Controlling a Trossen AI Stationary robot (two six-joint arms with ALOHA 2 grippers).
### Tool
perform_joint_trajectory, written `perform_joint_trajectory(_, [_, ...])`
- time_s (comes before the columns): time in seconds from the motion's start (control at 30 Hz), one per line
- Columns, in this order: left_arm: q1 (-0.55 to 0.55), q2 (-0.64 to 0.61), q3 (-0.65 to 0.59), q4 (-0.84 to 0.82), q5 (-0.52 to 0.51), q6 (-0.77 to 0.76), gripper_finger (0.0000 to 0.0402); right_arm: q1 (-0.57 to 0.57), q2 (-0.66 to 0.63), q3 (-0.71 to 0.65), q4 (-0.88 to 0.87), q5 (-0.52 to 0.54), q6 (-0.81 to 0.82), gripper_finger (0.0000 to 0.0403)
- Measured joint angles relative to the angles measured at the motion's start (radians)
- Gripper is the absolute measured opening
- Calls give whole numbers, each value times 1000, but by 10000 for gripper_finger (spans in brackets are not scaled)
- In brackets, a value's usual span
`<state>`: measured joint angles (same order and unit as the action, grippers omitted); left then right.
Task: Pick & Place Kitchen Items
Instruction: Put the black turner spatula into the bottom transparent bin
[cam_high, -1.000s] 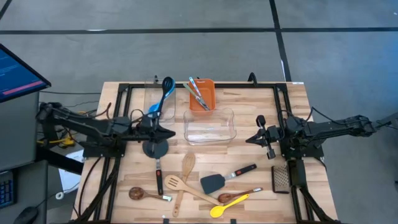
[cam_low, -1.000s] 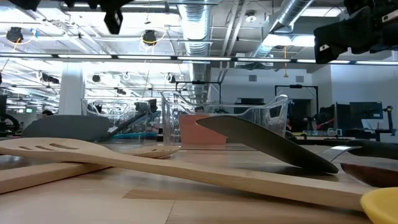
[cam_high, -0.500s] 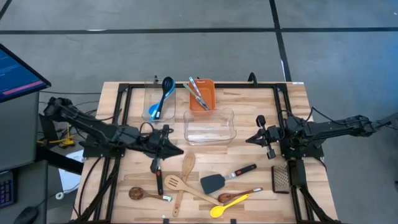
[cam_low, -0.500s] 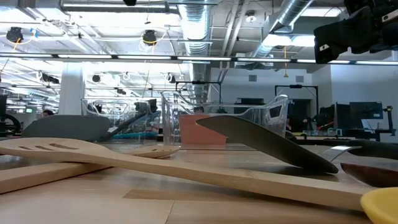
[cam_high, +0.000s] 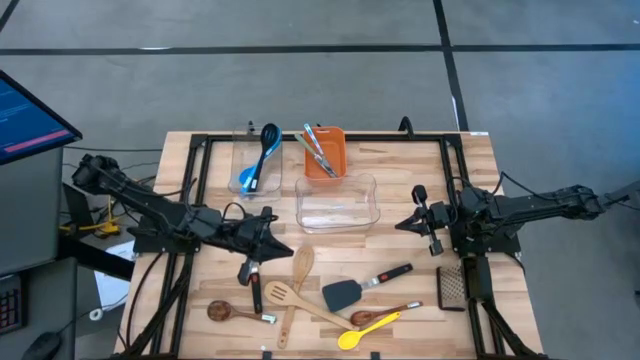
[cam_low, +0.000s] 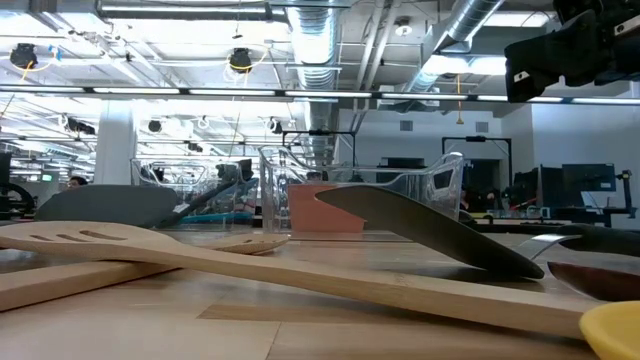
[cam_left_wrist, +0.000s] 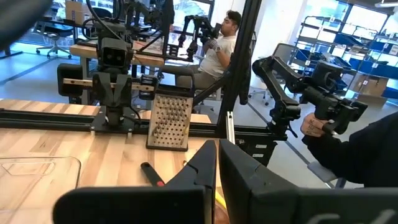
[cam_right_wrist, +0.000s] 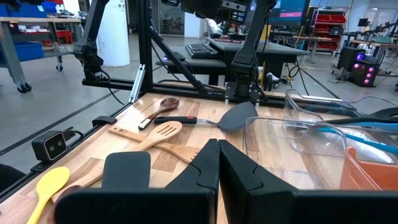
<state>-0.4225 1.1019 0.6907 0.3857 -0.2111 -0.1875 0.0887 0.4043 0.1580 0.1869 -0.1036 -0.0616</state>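
Left gripper (cam_high: 262, 243): fingers pressed together, above the black turner (cam_high: 252, 281).
Right gripper (cam_high: 412, 220): fingers pressed together, beside the clear tub (cam_high: 338, 203).

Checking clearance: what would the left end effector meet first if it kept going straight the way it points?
Probably the metal grater at the far side; the left end effector seems to pass level above the black turner, though height is unclear.

Two slim matte-black jointed arms with black cabling, each end effector (cam_high: 262, 241) (cam_high: 415, 221) tipped by dark wedge-shaped fingers (cam_right_wrist: 236, 167).
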Motion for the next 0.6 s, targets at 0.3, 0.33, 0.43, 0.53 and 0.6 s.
perform_joint_trajectory(0.3, [3,0,0,-1,0,10,3,0,0,0,36,37,36,0])
perform_joint_trajectory(0.33, [3,0,0,-2,0,27,3,0,0,4,43,64,58,0])
perform_joint_trajectory(0.43, [3,0,0,-3,-5,77,3,0,1,26,23,111,88,0])
perform_joint_trajectory(0.53, [3,-10,0,-8,-47,119,3,12,13,50,-6,108,89,0])
perform_joint_trajectory(0.6, [9,-29,0,-10,-55,130,3,22,45,69,-4,109,89,0])
